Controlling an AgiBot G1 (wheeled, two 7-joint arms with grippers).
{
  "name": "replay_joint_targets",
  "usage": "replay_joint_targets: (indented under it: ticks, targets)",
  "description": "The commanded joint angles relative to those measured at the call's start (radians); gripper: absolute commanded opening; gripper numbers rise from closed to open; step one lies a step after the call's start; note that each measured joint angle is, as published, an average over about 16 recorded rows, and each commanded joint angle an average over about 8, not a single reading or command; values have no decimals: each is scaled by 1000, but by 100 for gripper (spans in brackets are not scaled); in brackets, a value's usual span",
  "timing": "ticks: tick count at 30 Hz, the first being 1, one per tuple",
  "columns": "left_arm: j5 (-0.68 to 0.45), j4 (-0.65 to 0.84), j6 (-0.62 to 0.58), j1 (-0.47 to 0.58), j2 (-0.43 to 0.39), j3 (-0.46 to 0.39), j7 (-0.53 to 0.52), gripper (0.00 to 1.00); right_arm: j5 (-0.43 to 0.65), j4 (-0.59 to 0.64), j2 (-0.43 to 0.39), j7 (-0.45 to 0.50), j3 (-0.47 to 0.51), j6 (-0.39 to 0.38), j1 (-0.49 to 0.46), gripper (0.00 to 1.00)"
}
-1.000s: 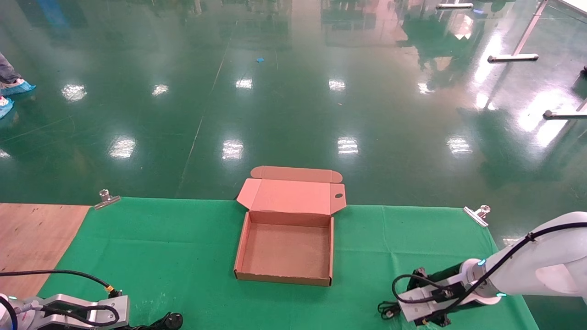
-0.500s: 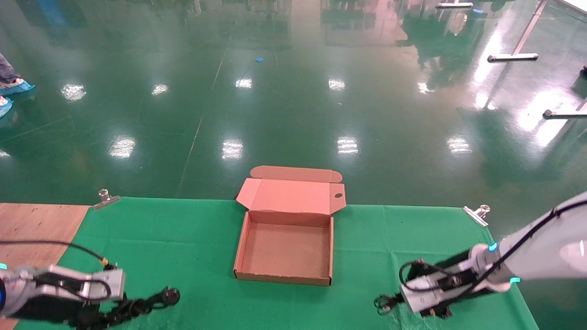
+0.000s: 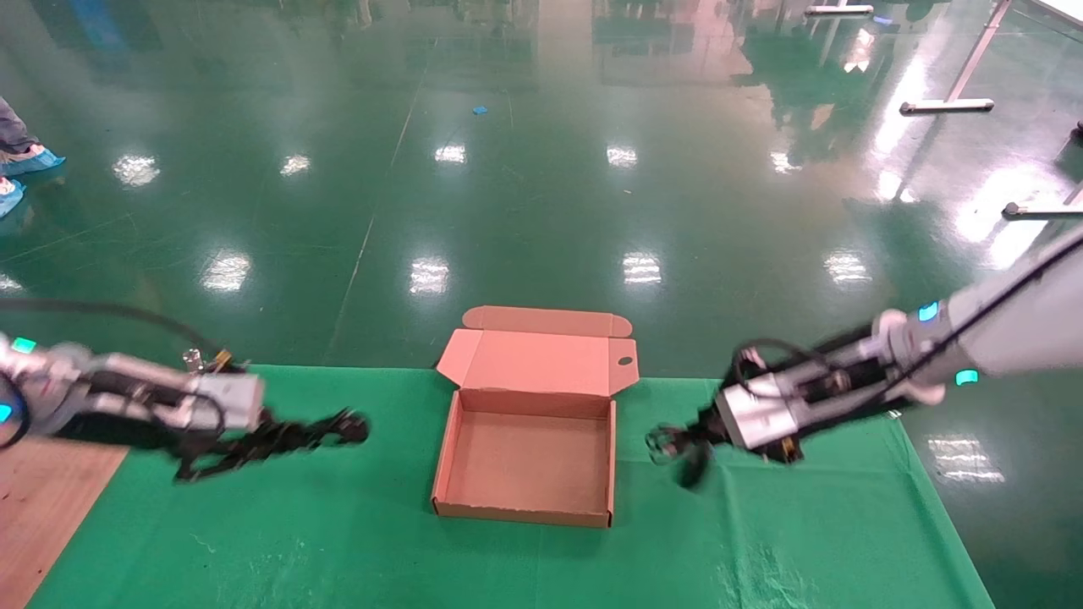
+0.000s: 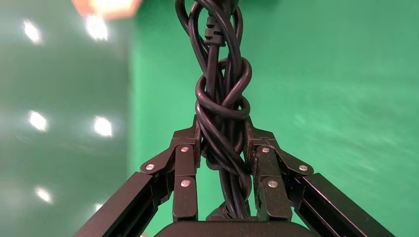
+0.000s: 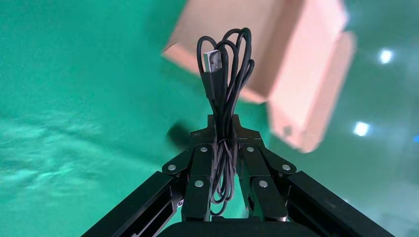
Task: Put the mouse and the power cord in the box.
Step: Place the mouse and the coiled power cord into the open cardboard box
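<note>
The box [image 3: 450, 452] lies open and empty mid-table on the green cloth, lid [image 3: 537, 362] folded back. My left gripper [image 3: 272, 437] hangs in the air left of it, shut on the power cord [image 3: 315, 433], a twisted thick black bundle [image 4: 221, 94] whose plug end points toward the box. On the other side of the box, my right gripper [image 3: 699, 436] is shut on the mouse's thin looped cable [image 5: 225, 84], its USB plug [image 5: 213, 59] showing. A dark blurred shape [image 3: 687, 474] dangling under that gripper looks like the mouse.
The green cloth [image 3: 508, 567] covers the table; bare wood [image 3: 34, 507] shows at the near left. A metal clip [image 3: 193, 359] holds the cloth's far left corner. Beyond the far edge is glossy green floor.
Both arms rose from the table's near edge and swung inward toward the box, the left carrying the power cord, the right carrying the mouse cable.
</note>
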State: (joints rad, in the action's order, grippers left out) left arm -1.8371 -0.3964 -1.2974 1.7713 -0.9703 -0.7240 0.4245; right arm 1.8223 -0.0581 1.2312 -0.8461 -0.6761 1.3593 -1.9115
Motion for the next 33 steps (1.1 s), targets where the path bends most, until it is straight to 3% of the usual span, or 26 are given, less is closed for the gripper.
replay_joint_targets:
  ticks: [1,6,13,23,33]
  targets:
    - [10,-31,-5,19,-10,6,22,0,-6,-6,4,9,4,22,-28,0]
    - [40,-40,20,47,-59,21,131,0,-31,-4,60,73,21,12,-68,0]
    - [84,54,61,98,-140,47,267,0,-65,-60,130,175,34,-66,-56,0]
    - [99,205,227,114,-241,63,467,0,-96,-259,138,329,-48,-178,13,0]
    - [101,299,416,95,-319,71,529,0,-145,-318,134,378,-139,-315,42,0]
